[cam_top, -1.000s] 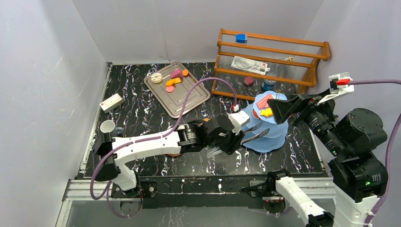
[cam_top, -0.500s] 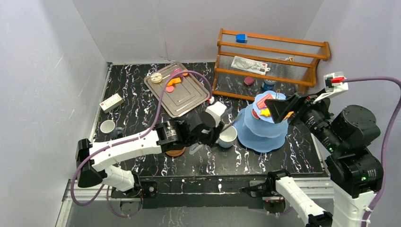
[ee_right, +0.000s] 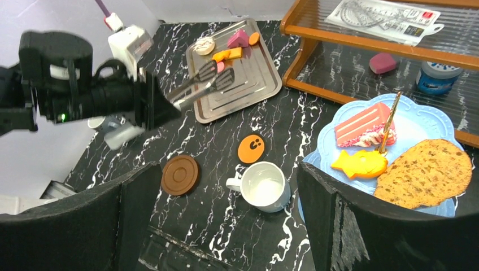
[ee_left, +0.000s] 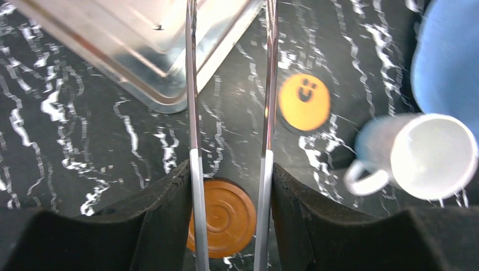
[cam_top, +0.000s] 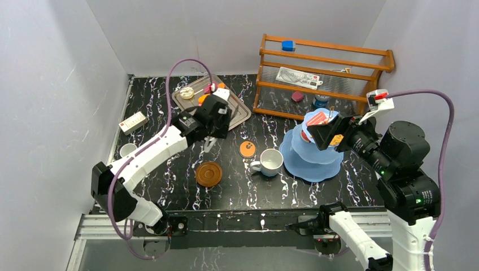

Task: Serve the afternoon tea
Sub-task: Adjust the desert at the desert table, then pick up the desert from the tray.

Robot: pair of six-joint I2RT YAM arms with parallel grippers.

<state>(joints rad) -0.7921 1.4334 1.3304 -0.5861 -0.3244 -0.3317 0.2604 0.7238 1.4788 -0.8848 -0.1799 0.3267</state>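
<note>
Pinching silver metal tongs (ee_left: 192, 84) in left gripper (ee_left: 229, 169), with right gripper (cam_top: 327, 132) spread wide; hovering by small colourful toy pastries (ee_right: 231, 55) on silver metal tray (ee_right: 248, 84) at eleven o'clock; risking squeezing weakly, dropping one.

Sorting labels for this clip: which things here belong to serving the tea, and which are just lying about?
Tea things: blue tiered stand, white mug, brown saucer, orange cookie, grey mug, pastries on the tray.
Lying about: wooden rack, blue block, white box.

Shiny metal tray (ee_right: 257, 79) and tongs (ee_left: 192, 113); glossy black marbled table (ee_right: 220, 226); wooden rack (ee_right: 395, 51); white mug (ee_right: 262, 189), possibly glazed ceramic.
</note>
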